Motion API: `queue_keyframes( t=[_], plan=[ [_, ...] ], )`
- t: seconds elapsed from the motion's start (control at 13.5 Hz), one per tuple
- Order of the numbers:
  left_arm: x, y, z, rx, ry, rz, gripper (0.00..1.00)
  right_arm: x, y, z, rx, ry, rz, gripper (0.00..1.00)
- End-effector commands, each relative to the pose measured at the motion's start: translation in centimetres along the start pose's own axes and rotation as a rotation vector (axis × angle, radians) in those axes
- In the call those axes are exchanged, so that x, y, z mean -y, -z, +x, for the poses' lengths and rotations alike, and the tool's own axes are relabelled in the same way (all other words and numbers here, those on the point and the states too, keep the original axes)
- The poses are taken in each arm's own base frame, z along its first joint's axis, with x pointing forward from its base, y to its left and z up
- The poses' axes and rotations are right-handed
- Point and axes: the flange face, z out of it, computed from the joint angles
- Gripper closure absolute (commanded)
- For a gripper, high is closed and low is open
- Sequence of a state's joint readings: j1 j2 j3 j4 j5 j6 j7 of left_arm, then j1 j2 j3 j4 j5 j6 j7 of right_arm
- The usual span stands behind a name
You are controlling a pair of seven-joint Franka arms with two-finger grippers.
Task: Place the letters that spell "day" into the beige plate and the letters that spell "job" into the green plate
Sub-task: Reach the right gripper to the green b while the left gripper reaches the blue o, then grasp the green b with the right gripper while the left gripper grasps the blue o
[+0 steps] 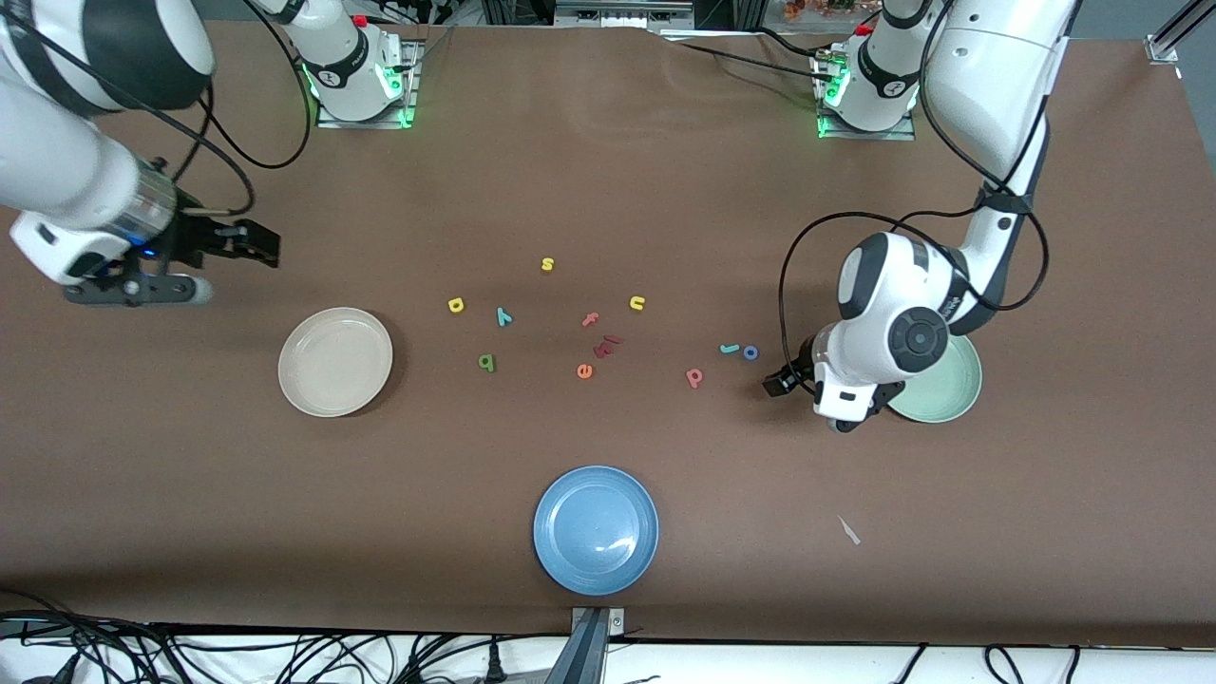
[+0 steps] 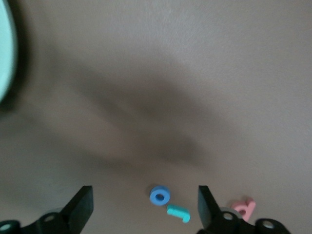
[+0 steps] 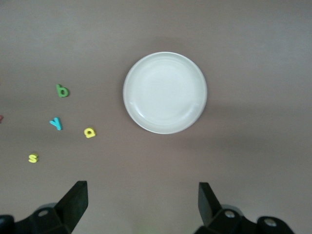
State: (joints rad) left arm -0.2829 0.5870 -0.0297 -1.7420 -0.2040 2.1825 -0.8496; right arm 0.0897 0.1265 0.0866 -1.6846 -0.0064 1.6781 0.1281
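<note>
The left wrist view shows the left gripper (image 2: 145,207) spread wide, empty, by the blue o (image 2: 159,195), teal j (image 2: 178,213) and what seems the salmon b (image 2: 243,208). Its arm hides part of the green plate (image 1: 955,388). The right gripper (image 3: 142,201), fingers apart, moves high up to the side of the beige plate (image 3: 165,92); the d (image 3: 89,132), y (image 3: 56,123) and a (image 3: 62,90) lie nearby on the table (image 1: 608,190).

Small printed text shows on the left arm; only foam letters (image 1: 584,328) on the table.

Even overhead light; soft shadows — left wrist view fairly sharp.
</note>
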Motion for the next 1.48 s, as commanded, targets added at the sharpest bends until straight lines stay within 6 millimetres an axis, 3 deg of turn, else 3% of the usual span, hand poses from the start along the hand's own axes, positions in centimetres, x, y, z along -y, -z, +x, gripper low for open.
queue_keyframes(
  t=[0.0,0.07,0.15,0.37,0.59,0.81,1.03,1.26,1.4],
  plan=[
    [-0.3,-2.5,-0.9,0.012,0.041,-0.001,0.16,3.5,-3.2,2.4,-0.011,-0.003,0.021,0.00],
    [-0.3,-3.6,-1.1,0.023,0.041,0.011,0.28,5.3,-4.2,2.8,-0.020,-0.007,0.021,0.00],
    [-0.7,-4.6,-1.7,0.034,0.036,0.022,0.29,6.7,-5.6,3.5,-0.026,-0.029,0.023,0.00],
    [-1.0,-4.9,-2.3,0.054,0.057,0.011,0.29,10.9,-9.5,5.1,-0.060,0.010,0.033,0.00],
    [-1.5,-5.6,-3.1,0.062,0.050,0.015,0.29,14.5,-15.0,7.0,-0.101,0.056,0.047,0.00],
    [-1.5,-6.3,-2.9,0.059,0.055,0.013,0.34,16.0,-19.3,8.5,-0.131,0.013,0.058,0.02],
    [-1.5,-6.6,-2.9,0.078,0.073,0.004,0.41,17.6,-23.2,8.7,-0.120,0.031,0.054,0.24],
    [-1.4,-7.3,-3.0,0.087,0.084,0.011,0.46,18.6,-27.5,8.0,-0.057,0.042,0.032,0.28],
    [-1.3,-7.7,-2.9,0.089,0.092,0.017,0.57,21.3,-29.6,6.8,-0.035,0.037,0.020,0.28]
  ],
)
